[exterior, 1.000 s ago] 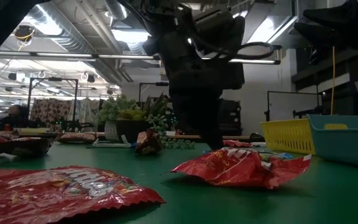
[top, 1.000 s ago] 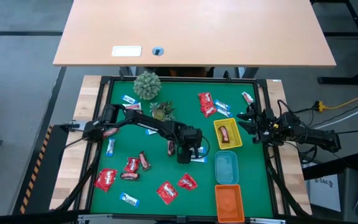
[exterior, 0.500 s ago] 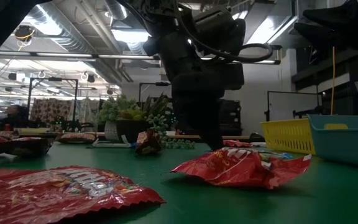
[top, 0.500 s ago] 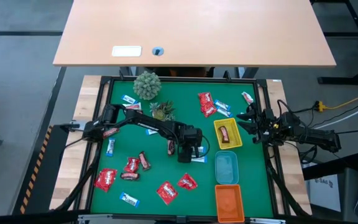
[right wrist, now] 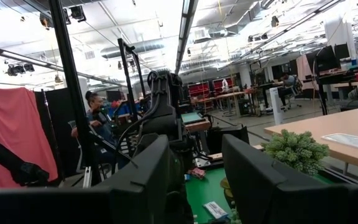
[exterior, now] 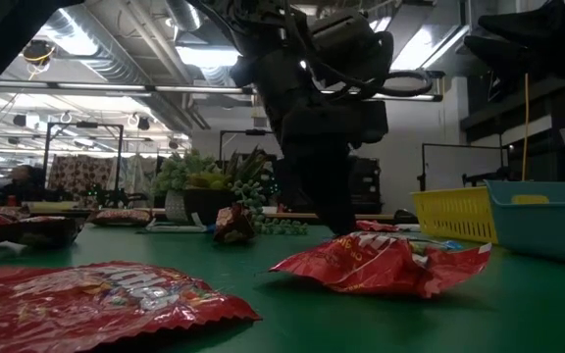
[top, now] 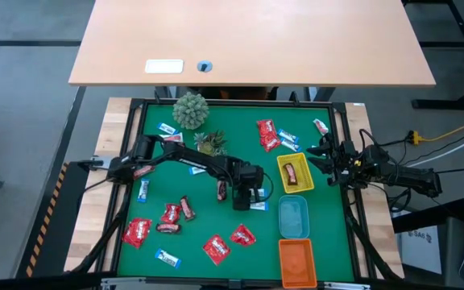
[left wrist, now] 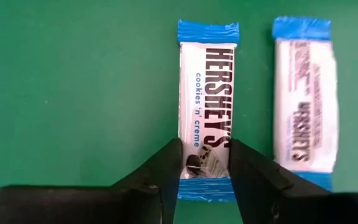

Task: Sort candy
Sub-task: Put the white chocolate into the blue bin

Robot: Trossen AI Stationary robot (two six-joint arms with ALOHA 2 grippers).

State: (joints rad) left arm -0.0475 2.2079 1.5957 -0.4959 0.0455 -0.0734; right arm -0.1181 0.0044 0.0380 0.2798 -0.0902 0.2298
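A green-topped bench [top: 159, 173] holds scattered wrapped candy, seen from above. The left claw [top: 244, 198] reaches down to the middle of the bench, just beside a yellow tray [top: 294, 172]. Its wrist camera shows the two dark fingers [left wrist: 166, 169] narrowed around one end of a blue-and-white candy bar [left wrist: 206, 106], touching the wrapper on both long sides. The bar lies flat on the green surface. A second blue-and-white bar [left wrist: 304, 99] lies just beside it, parallel and apart.

The right claw [top: 316, 158] waits at the right edge of the bench, near the yellow tray, with its fingers partly open and holding nothing.

Other candy lies around: red packets [top: 268, 134] near the far side, more red packets [top: 216, 248] and dark mini bars [top: 187, 208] nearer the front. One dark bar already sits in the yellow tray. A blue tray [top: 293, 217] and an orange tray [top: 296, 261] stand in line in front of the yellow one. Two small green plants [top: 190, 109] stand at the far side.

The bar looks light and fairly stiff inside a slick, crinkly wrapper. The hold sits near one end, so the bar may tilt when lifted; a grip across the middle of its narrow width would likely be steadier. Squeezing too hard could snap it.
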